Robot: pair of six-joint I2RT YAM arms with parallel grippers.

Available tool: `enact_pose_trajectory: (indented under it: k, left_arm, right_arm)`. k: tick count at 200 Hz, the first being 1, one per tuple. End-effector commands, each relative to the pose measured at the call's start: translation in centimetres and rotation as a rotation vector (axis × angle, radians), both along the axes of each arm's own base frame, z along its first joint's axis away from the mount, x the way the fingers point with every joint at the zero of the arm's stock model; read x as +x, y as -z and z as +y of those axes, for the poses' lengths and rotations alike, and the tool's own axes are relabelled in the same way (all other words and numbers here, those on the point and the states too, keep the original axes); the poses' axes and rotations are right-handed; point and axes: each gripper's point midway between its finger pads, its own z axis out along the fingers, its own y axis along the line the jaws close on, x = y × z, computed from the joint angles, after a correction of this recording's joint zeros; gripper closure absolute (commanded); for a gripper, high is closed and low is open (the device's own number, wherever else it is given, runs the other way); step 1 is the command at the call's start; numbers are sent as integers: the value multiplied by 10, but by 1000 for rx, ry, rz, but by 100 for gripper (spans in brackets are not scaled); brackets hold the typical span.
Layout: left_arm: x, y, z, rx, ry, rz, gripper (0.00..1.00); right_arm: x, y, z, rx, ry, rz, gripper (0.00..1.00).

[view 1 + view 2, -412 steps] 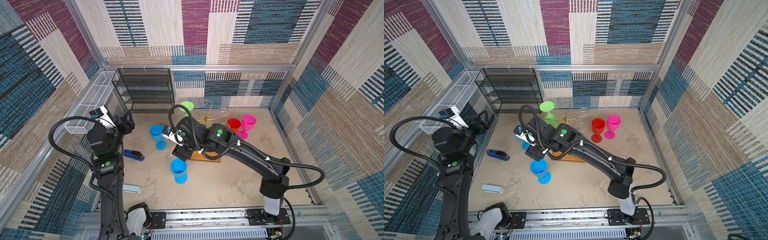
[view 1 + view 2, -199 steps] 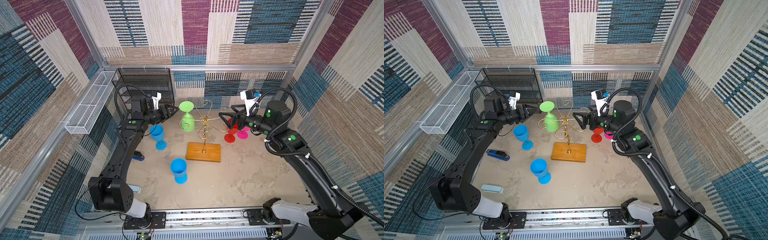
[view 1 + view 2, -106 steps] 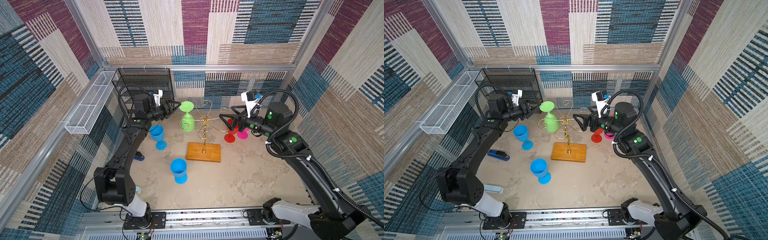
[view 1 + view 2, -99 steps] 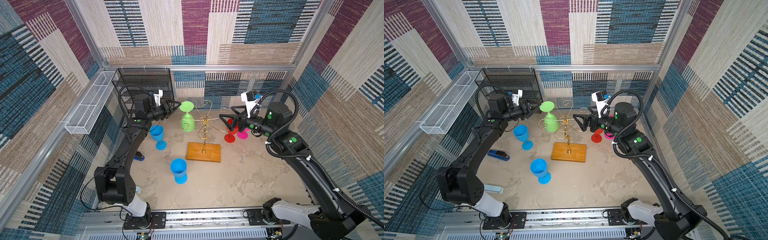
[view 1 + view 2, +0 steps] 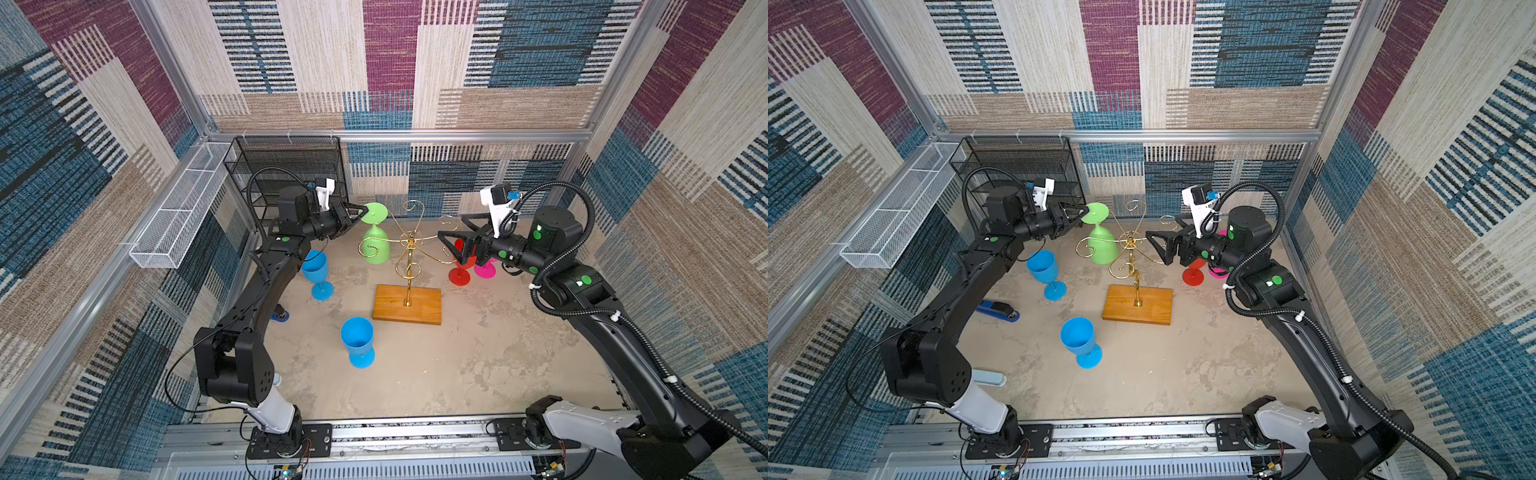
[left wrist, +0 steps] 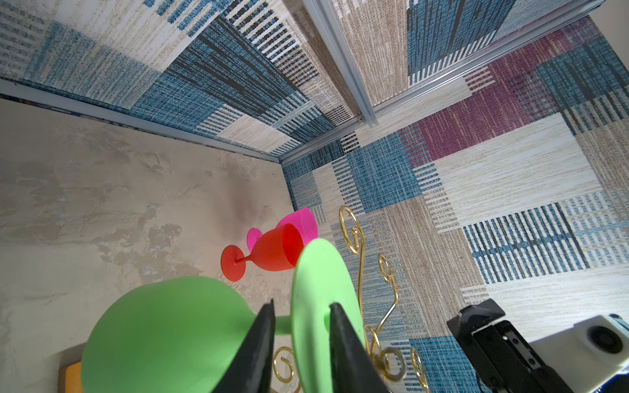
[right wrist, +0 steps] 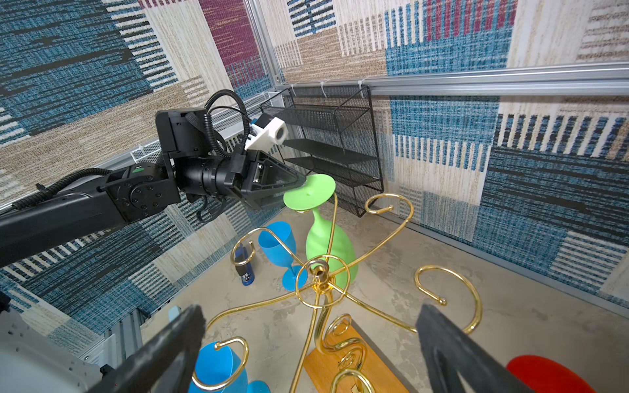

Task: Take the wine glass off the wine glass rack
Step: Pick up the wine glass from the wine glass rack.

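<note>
The green wine glass (image 5: 376, 249) hangs upside down on the wine glass rack (image 5: 409, 270). Its round foot sits up on one gold arm, and its bowl is lower than the tips of the left hand (image 5: 360, 210). In the left wrist view the two black fingers (image 6: 262, 340) of this hand stand close together, one on each side of the foot's edge, and one of them crosses the stem. A thin gap shows beside that finger, so I cannot tell if they already press the foot. The right hand (image 5: 455, 230) faces the left hand from the other side of the rack. Its fingers are wide apart with nothing between them, and its tips are near the curled ends of the gold arms. A red glass (image 5: 459, 276) and a pink glass (image 5: 485, 270) stand on the surface (image 5: 478, 353) just behind the right hand. One blue glass (image 5: 316, 270) stands under the left hand's wrist, and a second blue glass (image 5: 357, 336) stands nearer the front, to the right of that arm.
</note>
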Motion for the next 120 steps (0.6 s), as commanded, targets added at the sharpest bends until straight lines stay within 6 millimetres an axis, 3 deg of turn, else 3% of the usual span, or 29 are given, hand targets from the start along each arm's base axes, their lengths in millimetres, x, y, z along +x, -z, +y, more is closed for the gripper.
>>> enact_pose_trajectory:
  k: [1,120]
  left_arm:
    - [-2,-13,1,3,0,-41,74]
    - [-8,-20,0,-6,10,-44,95]
  right_arm:
    - [-1,-7,1,13,-10,-30,1]
    - [-4,-3,-2,15,5,-24,1]
